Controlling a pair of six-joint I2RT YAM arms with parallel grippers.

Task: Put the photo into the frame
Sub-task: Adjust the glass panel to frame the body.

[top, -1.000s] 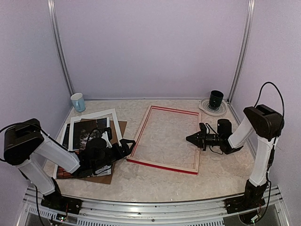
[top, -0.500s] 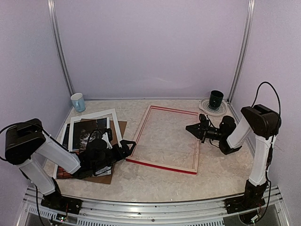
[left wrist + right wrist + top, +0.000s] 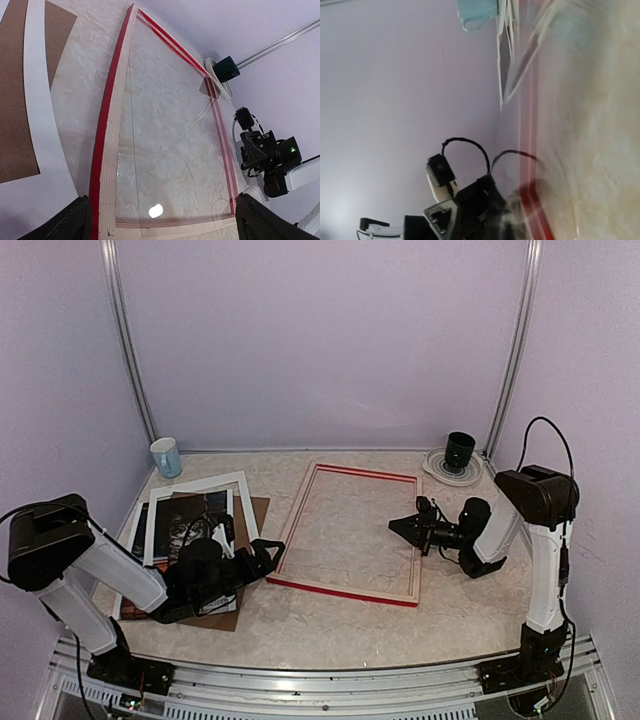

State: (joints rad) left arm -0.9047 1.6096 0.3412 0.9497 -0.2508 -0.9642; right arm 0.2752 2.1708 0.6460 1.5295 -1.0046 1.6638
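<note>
Photo on the left, frame mid-tabletop (image 3: 330, 630).
The dark glossy photo (image 3: 180, 523) lies on a brown board (image 3: 255, 512) with a white mat (image 3: 200, 483). The left jaws gape just beside the left rail of the flat red frame (image 3: 345, 588), and the right jaws are closed above its right rail.

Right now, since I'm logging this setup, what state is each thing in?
Red thin-railed wooden picture frame: lying flat, back up, empty of photo.
Glossy cat photo: flat on brown board, outside frame.
Left gripper: jaws open, holding nothing.
Right gripper: jaws shut.
Light blue cup: upright.
Dark green cup: upright on white plate.
</note>
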